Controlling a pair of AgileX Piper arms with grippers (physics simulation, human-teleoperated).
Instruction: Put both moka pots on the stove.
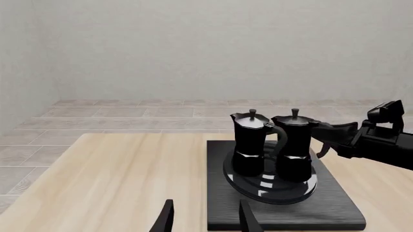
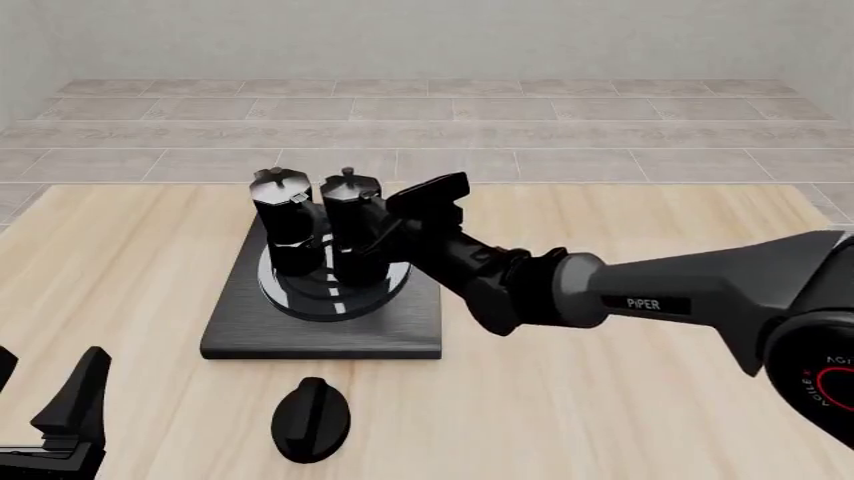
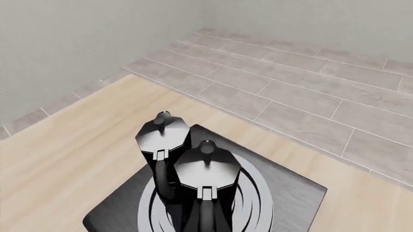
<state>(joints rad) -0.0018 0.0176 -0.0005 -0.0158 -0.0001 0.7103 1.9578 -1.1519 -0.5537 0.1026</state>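
Your right claw (image 2: 400, 222) reaches far forward over the counter (image 2: 641, 400); your left claw (image 2: 54, 420) sits low, fingers spread.

Black glossy right arm (image 2: 694, 290), white "PIPER" lettering, red ring marking.

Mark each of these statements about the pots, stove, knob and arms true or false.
1. Both pots stand upright on the stove. True.
2. One pot lies tipped over on the table. False: both stand on the stove's rings.
3. The oval knob sits on the stove. False: it lies on the table, nearer the arms than the stove.
4. The right tool is at the right-hand pot. True; whether it grips cannot be told.
5. The left tool holds a pot. False: it is open, empty and well short of the stove.
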